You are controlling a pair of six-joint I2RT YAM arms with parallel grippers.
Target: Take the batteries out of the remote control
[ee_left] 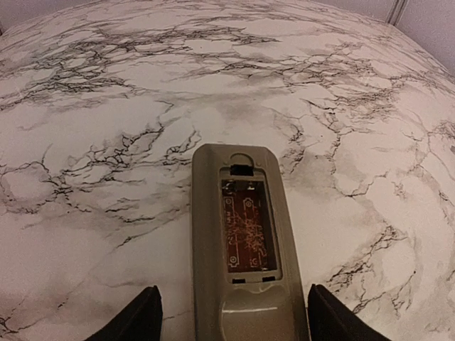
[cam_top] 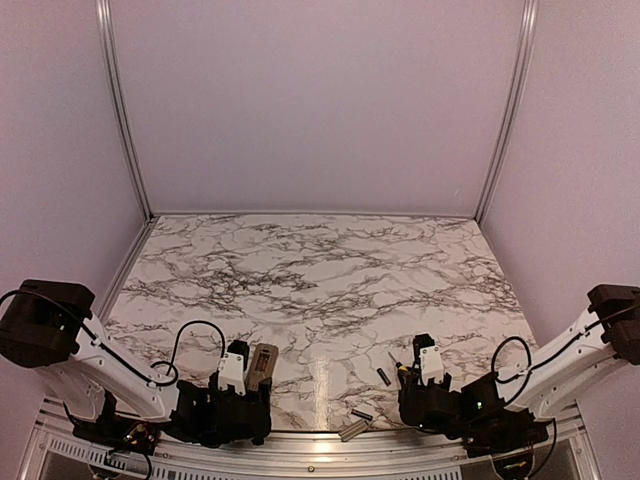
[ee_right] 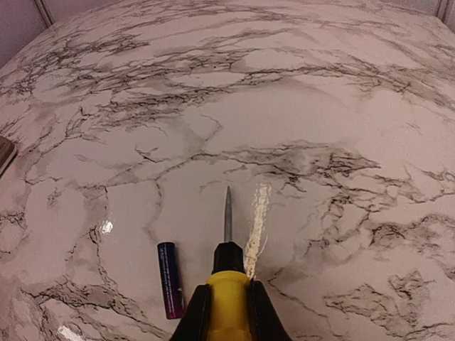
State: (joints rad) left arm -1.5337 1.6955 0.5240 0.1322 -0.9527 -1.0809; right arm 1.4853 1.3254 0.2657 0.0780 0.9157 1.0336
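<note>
L claw (ee_left: 233, 300) is spread wide, one dark finger (ee_left: 141, 321) on each side of the remote's near end. There's a gap on both sides, narrower on the R, so it isn't pinching. The remote control (ee_left: 238, 241) lies back-up on the marble table (ee_left: 99, 106) w/ the battery recess uncovered. Nothing sits in it but a reddish floor w/ markings.

R claw (ee_right: 227, 316) is pressed tight on the yellow handle of a screwdriver (ee_right: 228, 261). The thin shaft points away from the arm, and I can't tell if the tip touches the table. Just L of the handle, the first battery (ee_right: 169, 280), dark w/ a purplish end, lies flat, roughly parallel to the shaft and apart from it.

From above, the second battery (cam_top: 361, 414) lies near the front edge, between the two arms. A small flat grey-beige cover (cam_top: 352, 431) is just beside it, closer to the edge. The remote is well apart from both batteries, over by the L arm.
</note>
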